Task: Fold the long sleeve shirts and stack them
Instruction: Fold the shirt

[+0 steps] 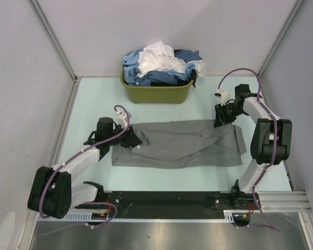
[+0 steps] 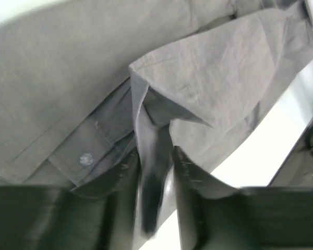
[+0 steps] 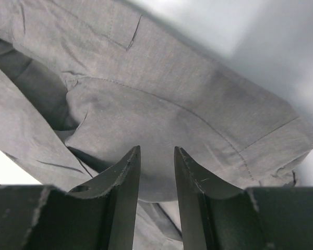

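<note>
1. From overhead, the grey shirt (image 1: 177, 148) is lying as a long band across the tabletop's (image 1: 94, 104) middle. The blue and white shirts (image 1: 161, 65) are filling a green basket (image 1: 156, 95) at the far edge.
2. Only the left wrist view is showing a cloth fold between the left tool's (image 2: 155, 156) fingers. Whether it is pinched, I cannot tell.
3. The right wrist view is showing the right tool (image 3: 156, 151) released above the shirt's right end.
</note>
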Controlling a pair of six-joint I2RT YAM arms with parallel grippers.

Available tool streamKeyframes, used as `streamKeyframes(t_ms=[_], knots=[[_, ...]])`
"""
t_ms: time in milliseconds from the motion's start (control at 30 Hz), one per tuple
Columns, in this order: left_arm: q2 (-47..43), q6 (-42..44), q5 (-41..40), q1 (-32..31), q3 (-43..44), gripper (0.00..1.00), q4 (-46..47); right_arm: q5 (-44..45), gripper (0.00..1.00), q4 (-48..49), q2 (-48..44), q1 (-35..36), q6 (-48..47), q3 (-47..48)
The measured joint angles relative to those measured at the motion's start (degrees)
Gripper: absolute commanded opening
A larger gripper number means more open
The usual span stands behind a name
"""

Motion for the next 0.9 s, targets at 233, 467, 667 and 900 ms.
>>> streamKeyframes(t_ms=[233,467,667,900], knots=[[4.33,3.48,-1.36,4.39,1.97,0.61,-6.67,1.09,0.37,-2.86,-1.46,0.09,-1.64,-0.11],[3.3,21.29,-0.22,9.7,11.76,0.76,-20.33,4.22,0.57,-6.23,-9.05,-1.95,-1.27,-3.43],[3.3,37.73,1.57,9.68,18.62,0.83,-29.44,8.31,0.59,-7.32,-6.91,-14.86,0.22,-3.74],[3.3,45.53,2.78,9.68,19.17,0.83,-35.69,10.03,0.5,-7.19,-0.35,-20.96,1.75,-3.8]])
